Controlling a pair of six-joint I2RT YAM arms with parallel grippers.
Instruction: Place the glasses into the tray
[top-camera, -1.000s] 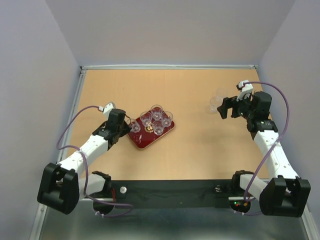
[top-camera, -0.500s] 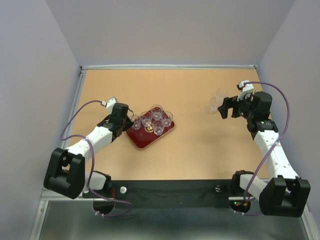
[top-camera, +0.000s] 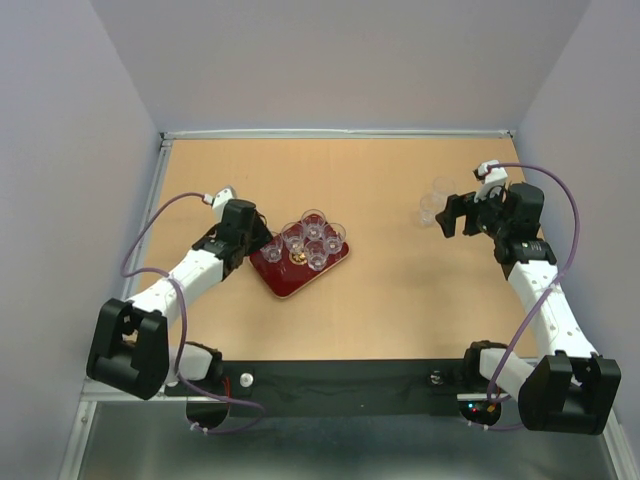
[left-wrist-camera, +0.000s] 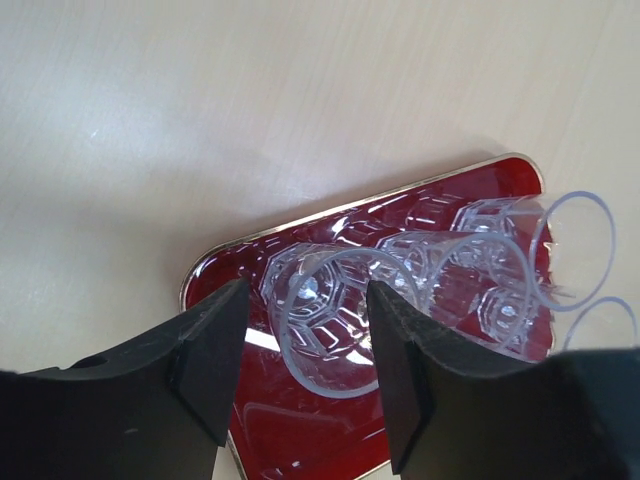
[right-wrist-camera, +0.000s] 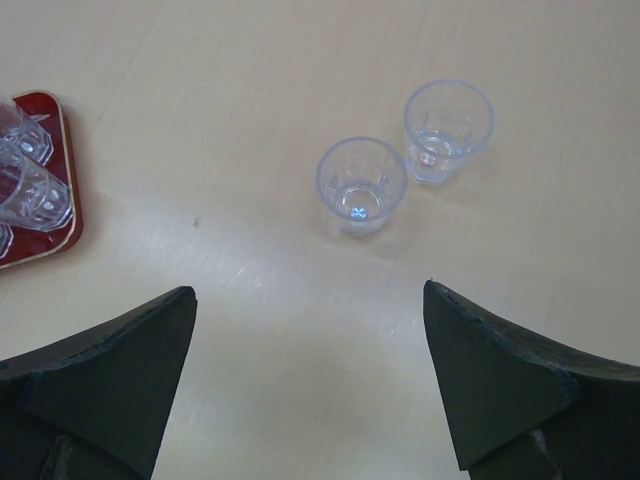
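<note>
The dark red tray lies left of the table's middle and carries several clear glasses. My left gripper hangs over the tray's left corner. In the left wrist view this gripper is open, its fingers astride one glass standing on the tray, with a gap on the left side. Two more glasses stand on the table at the right. My right gripper is just beside them. It is wide open with nothing in it, the two glasses ahead of it.
A raised rail borders the table at the back, and grey walls close in on both sides. The tray's corner shows at the left edge of the right wrist view. Bare wood lies between tray and right arm.
My left gripper has shifted slightly toward the back over the tray's left corner and its jaws have spread. The right arm has not moved.
</note>
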